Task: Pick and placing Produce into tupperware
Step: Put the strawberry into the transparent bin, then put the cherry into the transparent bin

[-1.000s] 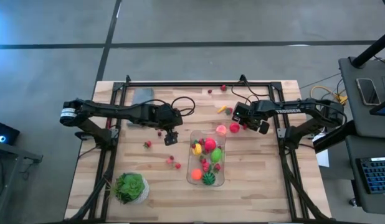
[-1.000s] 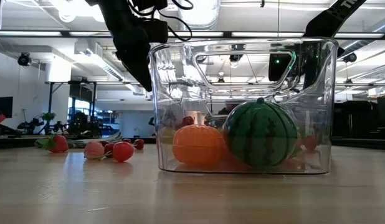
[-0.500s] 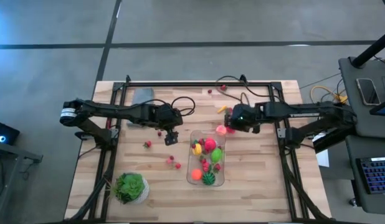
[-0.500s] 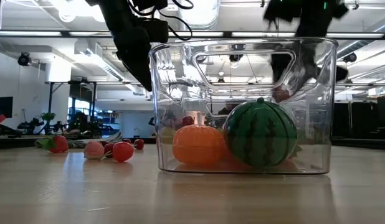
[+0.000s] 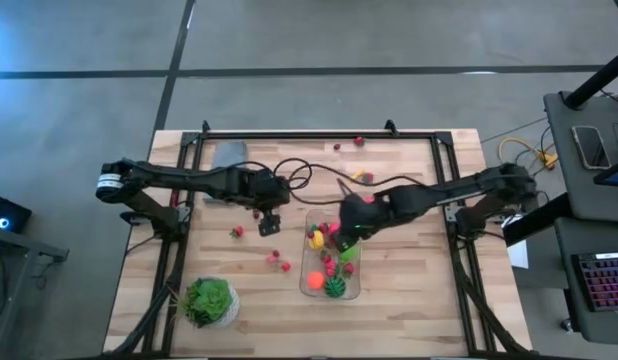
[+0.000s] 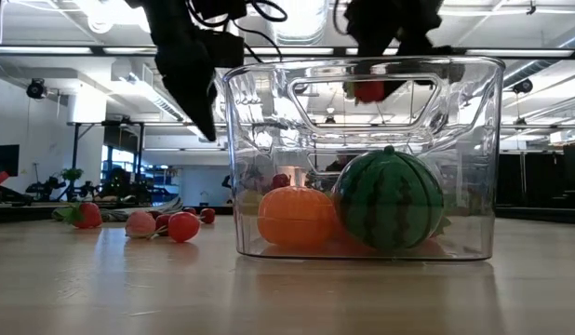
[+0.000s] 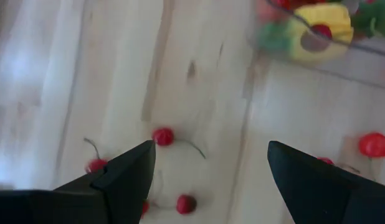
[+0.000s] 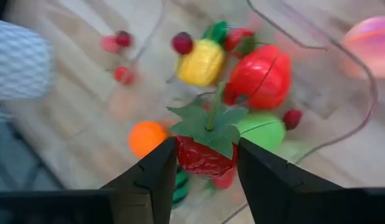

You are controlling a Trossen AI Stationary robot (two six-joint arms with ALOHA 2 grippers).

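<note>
The clear tupperware (image 5: 304, 272) stands at the table's middle and holds a striped green ball (image 6: 389, 199), an orange piece (image 6: 297, 216), and yellow, red and green pieces. My right gripper (image 5: 351, 222) hovers over its far end, shut on a red strawberry (image 8: 205, 155), which the low view also shows at the rim (image 6: 368, 90). My left gripper (image 5: 268, 222) hangs open over the table just left of the tupperware, above loose red berries (image 7: 162, 136). My right gripper pinches the strawberry's red body (image 8: 191, 159) between its two fingers (image 8: 149, 180), just under the green leaves (image 8: 208, 124). It comes from above, pointing down. The strawberry is lifted clear, at about the height of the tupperware's rim, above the pieces inside.
Loose berries lie left of the tupperware (image 5: 236, 231), (image 5: 279, 262) and by the far edge (image 5: 357, 141). A yellow piece (image 5: 356, 176) and a pink piece (image 8: 373, 37) lie outside the container. A leafy plant in a white pot (image 5: 209, 302) stands near left, a grey-blue cloth (image 5: 227, 155) far left.
My right gripper has travelled from the table's right side toward the left and a little nearer, carrying the strawberry until it hangs over the tupperware's far end. My left gripper has shifted slightly toward the table's left and stayed open.
</note>
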